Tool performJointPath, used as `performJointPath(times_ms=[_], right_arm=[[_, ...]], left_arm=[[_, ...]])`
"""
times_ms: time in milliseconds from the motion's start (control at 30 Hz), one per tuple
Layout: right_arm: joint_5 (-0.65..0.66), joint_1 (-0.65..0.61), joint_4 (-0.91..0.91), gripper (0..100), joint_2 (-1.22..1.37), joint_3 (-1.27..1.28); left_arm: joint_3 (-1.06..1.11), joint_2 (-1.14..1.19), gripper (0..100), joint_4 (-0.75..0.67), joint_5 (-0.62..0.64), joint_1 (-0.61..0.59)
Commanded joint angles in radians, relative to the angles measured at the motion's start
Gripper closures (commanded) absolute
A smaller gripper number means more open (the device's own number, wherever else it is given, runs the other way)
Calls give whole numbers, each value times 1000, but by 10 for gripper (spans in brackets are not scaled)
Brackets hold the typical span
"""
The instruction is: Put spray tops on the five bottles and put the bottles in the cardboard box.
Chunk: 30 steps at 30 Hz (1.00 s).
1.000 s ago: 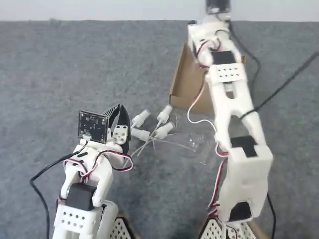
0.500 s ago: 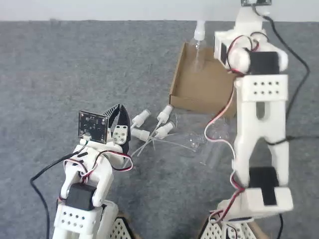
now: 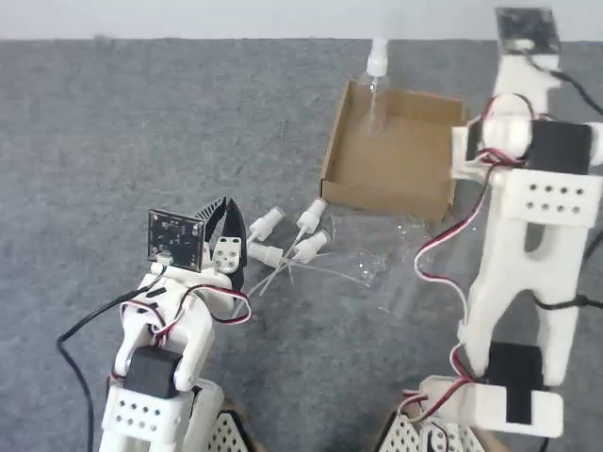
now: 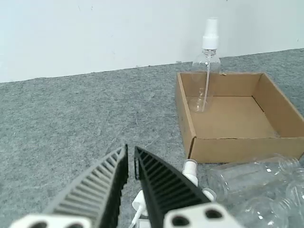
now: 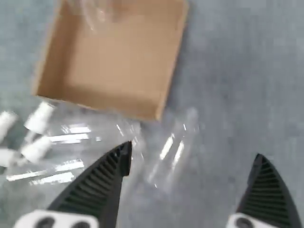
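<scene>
Grey mat (image 3: 141,122); bottle (image 5: 172,151) beneath spread right hand (image 5: 192,153).

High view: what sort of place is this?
Probably a robotics test bench: grey carpeted tabletop, bare white wall, and a white left arm and right arm with exposed wiring.

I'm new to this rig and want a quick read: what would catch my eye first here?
One capped bottle stands upright in a far corner of the box. Just in front of the box, on the grey carpet, lie loose spray tops and clear bottles without tops. The right gripper hangs above those bottles, jaws wide open.
</scene>
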Motion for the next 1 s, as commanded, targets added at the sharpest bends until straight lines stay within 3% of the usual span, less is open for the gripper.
performJointPath(times_ms=[0,200,367,667,967], right_arm=[[17,64,-99,677,-2,175],[15,70,-415,677,1,531],[-23,71,-578,677,1,683],[-69,71,-711,677,48,815],[-68,81,-725,684,205,812]], left_arm=[[-7,-15,989,-31,-8,-8],[-7,-15,989,-31,-8,-8],[-7,-15,989,-31,-8,-8],[-7,-15,989,-29,-8,-8],[-7,-15,989,-28,-8,-8]])
